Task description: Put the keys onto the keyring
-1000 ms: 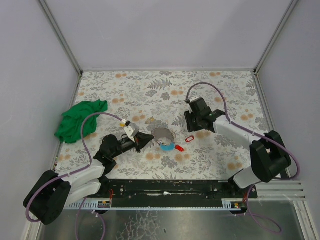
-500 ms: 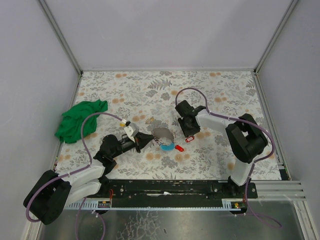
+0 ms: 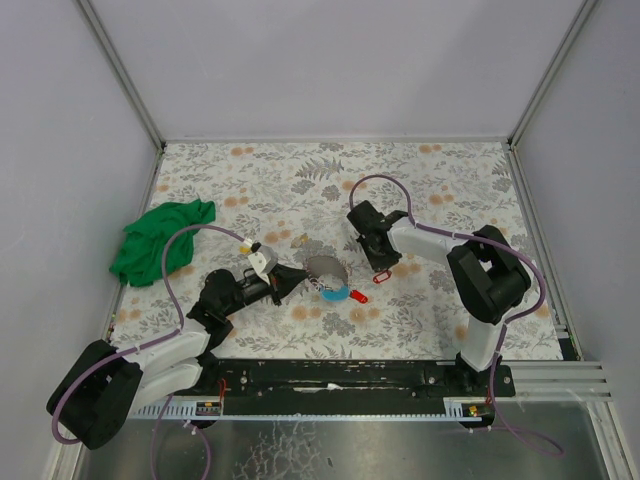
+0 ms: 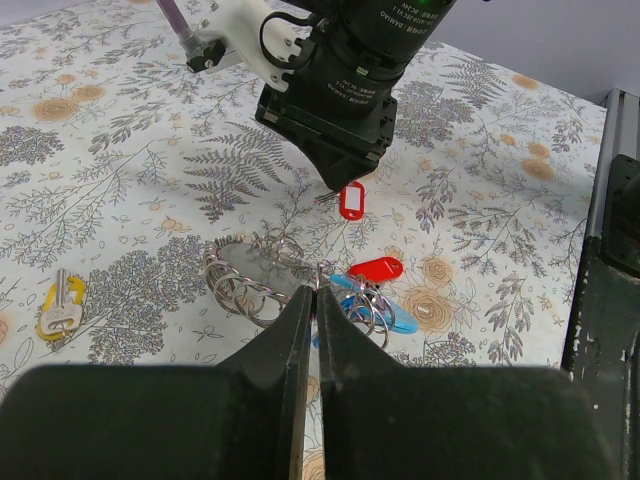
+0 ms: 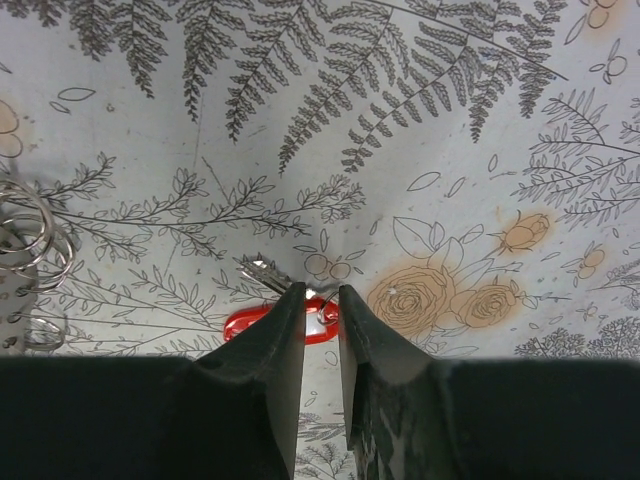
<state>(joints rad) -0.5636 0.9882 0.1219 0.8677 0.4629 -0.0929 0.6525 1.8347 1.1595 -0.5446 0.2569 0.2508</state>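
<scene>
The keyring [image 3: 325, 268] is a large wire loop carrying several small rings, also in the left wrist view [image 4: 245, 280]. A blue tag [image 3: 335, 293] and a red tag [image 3: 359, 296] lie at its right end. My left gripper [image 3: 296, 279] is shut on the loop's wire [image 4: 317, 290]. Another red-tagged key [image 3: 380, 277] lies on the table to the right of the loop. My right gripper [image 3: 374, 264] stands over it, its fingers closed to a narrow gap on the key's small ring [image 5: 338, 300], the red tag [image 5: 250, 322] partly behind the left finger.
A yellow-tagged key [image 3: 299, 240] lies behind the loop, also in the left wrist view [image 4: 60, 305]. A green cloth [image 3: 160, 240] lies at the left edge. The flowered table top [image 3: 450, 190] has walls on three sides.
My right gripper has moved down onto the loose red-tagged key. The left arm and the keyring have not moved.
</scene>
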